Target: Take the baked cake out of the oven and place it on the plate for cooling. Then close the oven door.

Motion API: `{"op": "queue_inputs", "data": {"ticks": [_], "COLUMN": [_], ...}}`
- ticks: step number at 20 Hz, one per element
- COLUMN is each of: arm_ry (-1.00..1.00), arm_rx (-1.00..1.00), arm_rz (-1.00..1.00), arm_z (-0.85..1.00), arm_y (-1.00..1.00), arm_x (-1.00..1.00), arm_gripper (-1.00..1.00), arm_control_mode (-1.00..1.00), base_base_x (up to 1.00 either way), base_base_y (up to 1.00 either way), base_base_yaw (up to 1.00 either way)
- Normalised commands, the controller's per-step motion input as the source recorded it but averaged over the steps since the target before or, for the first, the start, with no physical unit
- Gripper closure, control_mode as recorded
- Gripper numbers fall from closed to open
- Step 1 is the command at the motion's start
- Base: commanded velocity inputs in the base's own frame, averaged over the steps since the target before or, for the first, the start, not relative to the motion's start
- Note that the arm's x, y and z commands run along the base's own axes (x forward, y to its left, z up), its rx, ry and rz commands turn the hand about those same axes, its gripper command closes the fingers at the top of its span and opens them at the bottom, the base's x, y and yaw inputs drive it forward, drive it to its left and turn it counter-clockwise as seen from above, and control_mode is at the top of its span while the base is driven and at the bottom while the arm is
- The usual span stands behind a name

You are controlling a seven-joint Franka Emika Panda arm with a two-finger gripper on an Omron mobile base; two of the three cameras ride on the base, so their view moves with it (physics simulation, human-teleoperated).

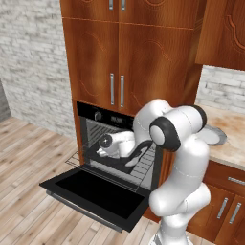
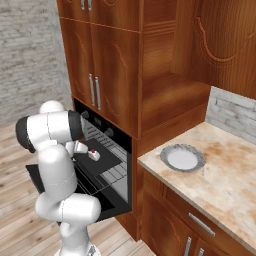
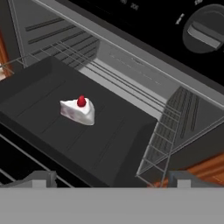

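Observation:
The oven (image 1: 112, 143) stands with its black glass oven door (image 1: 95, 191) folded down flat. Inside, a small white cake wedge with a red top (image 3: 78, 109) lies on a dark tray (image 3: 100, 140) resting on a wire rack. My gripper (image 3: 111, 180) hovers open above the tray's near edge, a short way from the cake, its fingertips (image 3: 41, 178) wide apart with nothing between them. From the right, the cake (image 2: 93, 155) sits just beyond my hand (image 2: 81, 148). The round pale plate (image 2: 182, 158) lies bare on the counter to the oven's right.
Two knobs and a display run along the oven's top panel (image 1: 107, 116). Wire racks (image 3: 170, 144) line the cavity wall on one side of the tray. Wooden cabinet doors (image 1: 115, 62) rise above the oven. The marble counter (image 2: 225, 185) stretches to the right.

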Motion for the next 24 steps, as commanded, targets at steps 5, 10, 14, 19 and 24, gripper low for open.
{"op": "queue_inputs", "data": {"ticks": [5,10,14,19,24], "arm_ry": [0.0,0.0,0.0,0.0,0.0], "arm_rx": [0.0,0.0,0.0,0.0,0.0], "arm_rz": [0.0,0.0,0.0,0.0,0.0], "arm_z": [-0.04,-0.07,-0.12,-0.17,-0.17], "arm_y": [0.0,0.0,0.0,0.0,0.0], "arm_x": [0.21,0.2,0.17,0.09,0.06], "arm_gripper": [-1.0,-1.0,-1.0,-1.0,-1.0], "arm_control_mode": [-1.0,-1.0,-1.0,-1.0,-1.0], "base_base_x": [0.0,0.0,0.0,0.0,0.0], "base_base_y": [0.0,0.0,0.0,0.0,0.0], "base_base_yaw": [0.0,0.0,0.0,0.0,0.0]}}
